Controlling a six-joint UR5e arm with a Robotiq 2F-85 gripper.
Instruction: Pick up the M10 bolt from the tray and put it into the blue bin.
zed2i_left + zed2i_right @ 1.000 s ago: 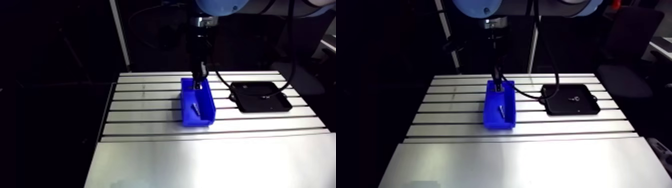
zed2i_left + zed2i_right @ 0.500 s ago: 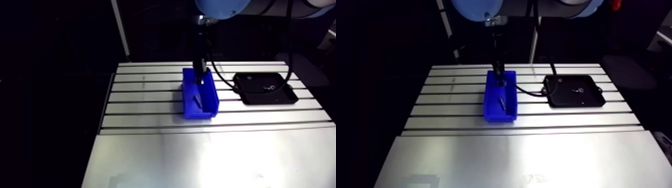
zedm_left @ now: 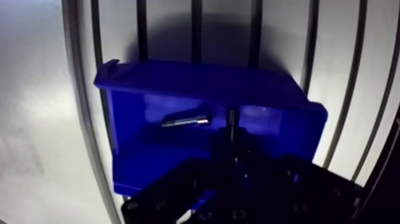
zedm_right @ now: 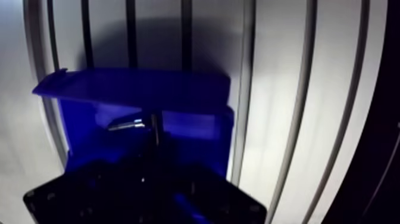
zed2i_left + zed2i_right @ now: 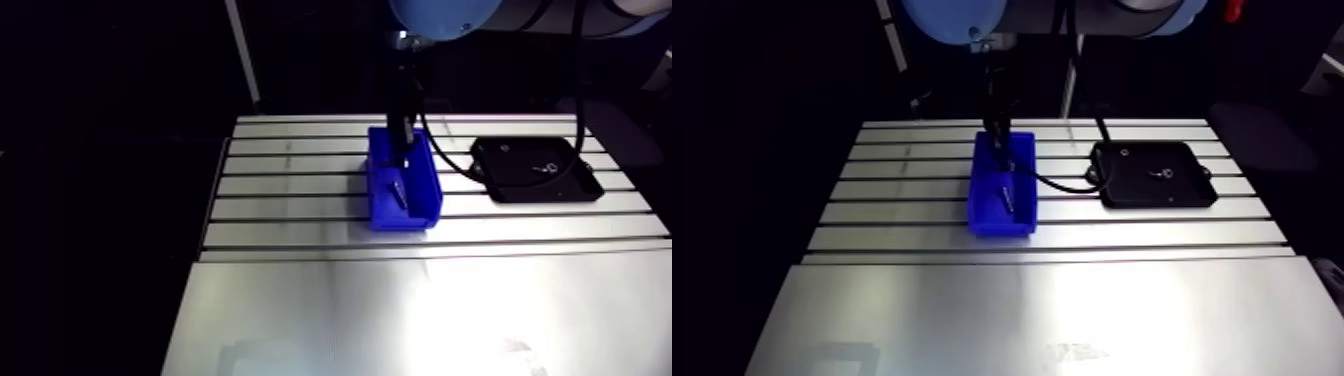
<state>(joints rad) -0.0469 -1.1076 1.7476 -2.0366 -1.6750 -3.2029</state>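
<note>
One blue bin point(image 5: 1000, 226) stands on the slotted far half of the bench point(image 5: 1022, 310), about midway between its left and right edges. One M10 bolt point(image 3: 186, 121) lies flat on the bin's floor. The gripper point(image 3: 231, 128) hangs over the bin's far end, just beside the bolt; whether its jaws are spread or pressed together cannot be told. One black tray point(image 5: 1132, 187) sits toward the bench's right edge, holding a few small shiny pieces point(image 5: 1163, 173).

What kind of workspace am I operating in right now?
Probably a lab or workshop robot cell: a slotted aluminium table, a blue bin with a bolt lying inside, and a black tray beside it.
</note>
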